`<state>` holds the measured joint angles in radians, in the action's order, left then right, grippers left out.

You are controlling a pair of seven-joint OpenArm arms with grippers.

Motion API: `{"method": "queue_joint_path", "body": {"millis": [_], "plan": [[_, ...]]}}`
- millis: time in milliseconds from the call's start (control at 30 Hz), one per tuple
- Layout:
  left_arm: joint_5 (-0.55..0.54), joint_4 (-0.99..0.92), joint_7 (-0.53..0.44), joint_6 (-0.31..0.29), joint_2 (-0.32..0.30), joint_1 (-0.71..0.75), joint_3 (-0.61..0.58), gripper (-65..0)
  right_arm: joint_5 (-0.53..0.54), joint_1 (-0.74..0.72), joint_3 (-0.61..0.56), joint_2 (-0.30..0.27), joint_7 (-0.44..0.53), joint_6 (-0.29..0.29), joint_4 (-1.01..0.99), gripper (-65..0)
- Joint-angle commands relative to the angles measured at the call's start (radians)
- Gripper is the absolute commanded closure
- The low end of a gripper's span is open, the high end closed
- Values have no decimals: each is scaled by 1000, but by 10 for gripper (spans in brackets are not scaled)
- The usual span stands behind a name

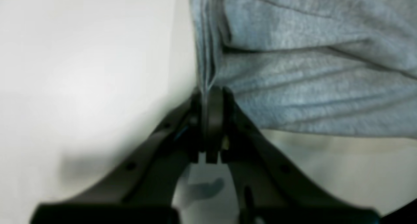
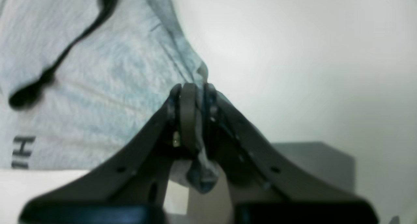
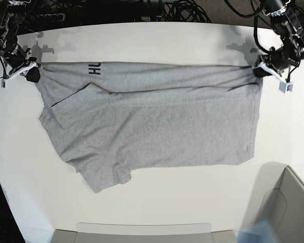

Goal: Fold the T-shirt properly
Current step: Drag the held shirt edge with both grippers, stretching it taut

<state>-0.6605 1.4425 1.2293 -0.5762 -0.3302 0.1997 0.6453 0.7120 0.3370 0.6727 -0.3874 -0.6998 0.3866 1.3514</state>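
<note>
In the base view, the right gripper is clamping one far corner of the T-shirt, which is lying spread on the table. The left gripper is clamping the other corner (only a thin edge). That hem could be slipping out if the arms are pulling unevenly.
</note>
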Motion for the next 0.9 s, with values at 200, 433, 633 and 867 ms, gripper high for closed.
{"method": "queue_joint_path", "body": {"millis": [200,433,633,867], "plan": [[55,96,34,8,-20,142,9,0,-10,53,8,-26,6,81,13,0],[55,96,33,8,-20,246,11,0,-12,113,9,-32,7,117,12,0],[55,97,-29,8,-20,323,11,0,-12,158,9,-32,13,117,12,0],[55,120,-46,8,-17,366,12,0,-12,169,9,-48,13,119,13,0]]}}
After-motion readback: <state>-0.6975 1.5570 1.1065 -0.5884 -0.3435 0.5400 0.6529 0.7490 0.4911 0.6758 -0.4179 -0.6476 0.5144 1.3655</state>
